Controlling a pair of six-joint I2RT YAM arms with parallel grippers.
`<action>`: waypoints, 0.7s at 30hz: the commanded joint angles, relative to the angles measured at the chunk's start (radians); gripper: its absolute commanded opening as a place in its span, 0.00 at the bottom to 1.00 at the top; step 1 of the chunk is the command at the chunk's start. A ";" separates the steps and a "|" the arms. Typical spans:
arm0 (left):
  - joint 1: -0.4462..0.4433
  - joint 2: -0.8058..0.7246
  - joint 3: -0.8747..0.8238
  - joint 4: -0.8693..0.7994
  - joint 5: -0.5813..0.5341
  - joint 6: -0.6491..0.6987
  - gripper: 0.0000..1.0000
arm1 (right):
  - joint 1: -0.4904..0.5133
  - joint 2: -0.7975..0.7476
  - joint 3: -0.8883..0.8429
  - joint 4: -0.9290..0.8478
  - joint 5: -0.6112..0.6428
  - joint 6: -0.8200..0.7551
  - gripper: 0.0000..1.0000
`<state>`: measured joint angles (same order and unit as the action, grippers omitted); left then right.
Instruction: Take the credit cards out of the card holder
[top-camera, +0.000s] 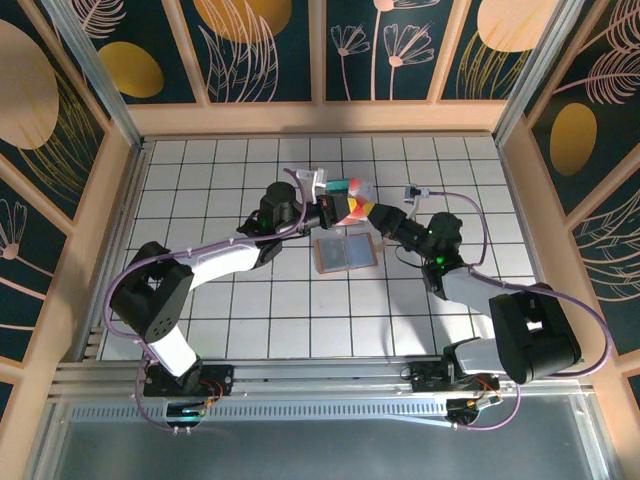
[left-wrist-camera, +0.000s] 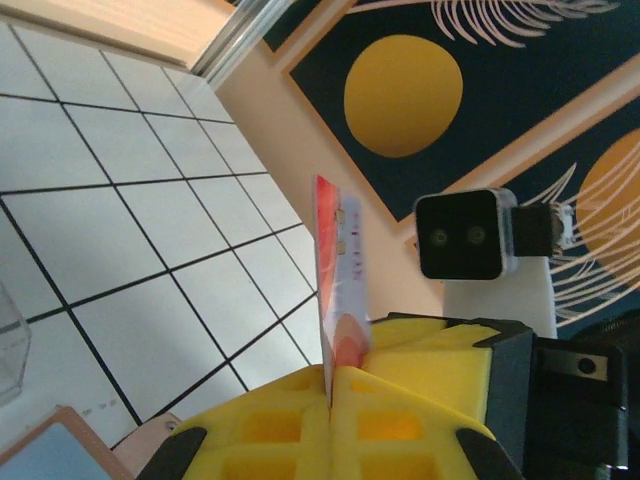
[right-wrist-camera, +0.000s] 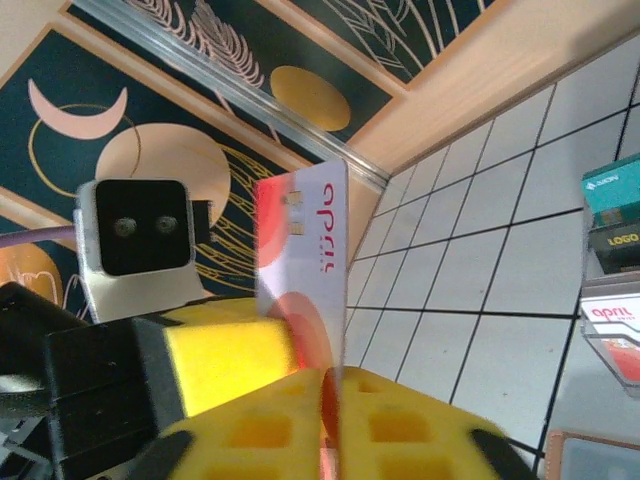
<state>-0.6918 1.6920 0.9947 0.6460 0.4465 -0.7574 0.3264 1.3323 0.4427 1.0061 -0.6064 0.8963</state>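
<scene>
A white credit card (top-camera: 353, 208) with red spots stands on edge in the air above the table's middle. Both grippers meet on it. My left gripper (left-wrist-camera: 330, 375) is shut on its lower end (left-wrist-camera: 338, 270). From the other side my right gripper (right-wrist-camera: 331, 376) has the same card (right-wrist-camera: 305, 250) between its yellow pads, which stand nearly together. The card holder (top-camera: 345, 253) lies open and flat on the tiles just below, tan rim and blue-grey face up, and its corner (right-wrist-camera: 595, 462) appears low in the right wrist view. It also lies at the bottom left (left-wrist-camera: 60, 452) of the left wrist view.
Cards sit one behind another in a clear plastic holder on the tiles behind the grippers: a teal one (right-wrist-camera: 612, 193), a dark one (right-wrist-camera: 615, 245) and a white and red one (right-wrist-camera: 612, 325). Wooden walls (top-camera: 320, 118) close the tiled floor on three sides. Each wrist camera (left-wrist-camera: 462, 235) faces the other.
</scene>
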 joint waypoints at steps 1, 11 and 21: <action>0.013 -0.040 0.069 -0.127 -0.036 0.151 0.00 | 0.014 -0.033 0.031 -0.069 -0.027 -0.051 0.23; 0.035 -0.035 0.201 -0.535 -0.117 0.610 0.00 | 0.013 -0.213 0.089 -0.488 0.196 -0.231 0.50; 0.040 0.078 0.356 -0.769 -0.175 1.069 0.00 | 0.014 -0.337 0.115 -0.714 0.411 -0.283 0.61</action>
<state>-0.6571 1.7241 1.3022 -0.0040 0.2909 0.1005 0.3359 1.0286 0.5274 0.3775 -0.2970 0.6506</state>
